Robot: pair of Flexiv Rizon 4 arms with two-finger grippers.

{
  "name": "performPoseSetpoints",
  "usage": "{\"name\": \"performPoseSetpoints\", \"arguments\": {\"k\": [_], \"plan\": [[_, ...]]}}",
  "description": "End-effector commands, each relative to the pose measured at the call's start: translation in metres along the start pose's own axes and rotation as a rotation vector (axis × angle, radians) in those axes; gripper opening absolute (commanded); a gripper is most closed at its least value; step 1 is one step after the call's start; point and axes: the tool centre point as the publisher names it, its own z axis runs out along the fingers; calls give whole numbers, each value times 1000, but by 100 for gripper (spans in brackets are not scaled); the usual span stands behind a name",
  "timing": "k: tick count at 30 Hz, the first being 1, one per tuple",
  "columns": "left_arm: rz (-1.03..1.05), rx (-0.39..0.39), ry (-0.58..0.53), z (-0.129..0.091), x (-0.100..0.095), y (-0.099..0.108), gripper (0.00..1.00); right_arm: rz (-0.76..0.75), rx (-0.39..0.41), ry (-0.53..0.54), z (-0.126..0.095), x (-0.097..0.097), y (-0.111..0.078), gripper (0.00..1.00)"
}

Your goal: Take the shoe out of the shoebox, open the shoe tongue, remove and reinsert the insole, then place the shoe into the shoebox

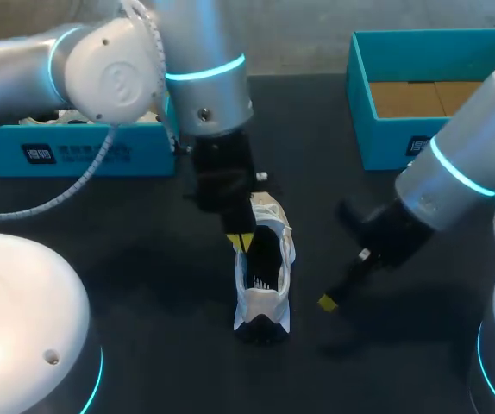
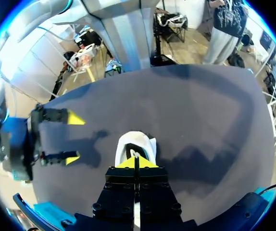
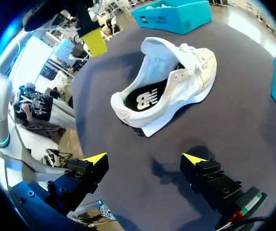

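1. The shoe [image 3: 167, 91] is a white low sneaker with white laces and a pale sole. It stands upright on its sole on the dark table [image 1: 144, 259].
2. A dark insole [image 3: 145, 98] with white print lies flat inside the shoe. The collar stands open above it.
3. The shoe is out of the shoebox [image 1: 385, 148], a teal box standing open at the far right of the table, well apart from the shoe (brown card shows on the box's floor).
4. A second teal box [image 1: 84, 151] sits at the far left, partly behind the left arm.
5. The left gripper [image 2: 135, 162] hangs over the shoe's opening. Its yellow tips are pressed together, with nothing seen between them.
6. The right gripper [image 3: 145, 160] is low over the table just beside the shoe. Its fingers are spread wide apart and hold nothing.
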Motion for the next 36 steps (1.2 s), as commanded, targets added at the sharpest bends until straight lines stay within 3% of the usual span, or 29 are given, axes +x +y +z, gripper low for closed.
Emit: {"name": "performPoseSetpoints", "arguments": {"k": [1, 19, 36], "plan": [[9, -3, 13, 19, -8, 6, 0, -15, 1, 18, -29, -12, -20, 100], [81, 8, 112, 57, -9, 25, 0, -101, 43, 38, -61, -53, -44, 100], [130, 93, 247, 92, 5, 28, 0, -98, 38, 40, -61, -54, -45, 100]]}}
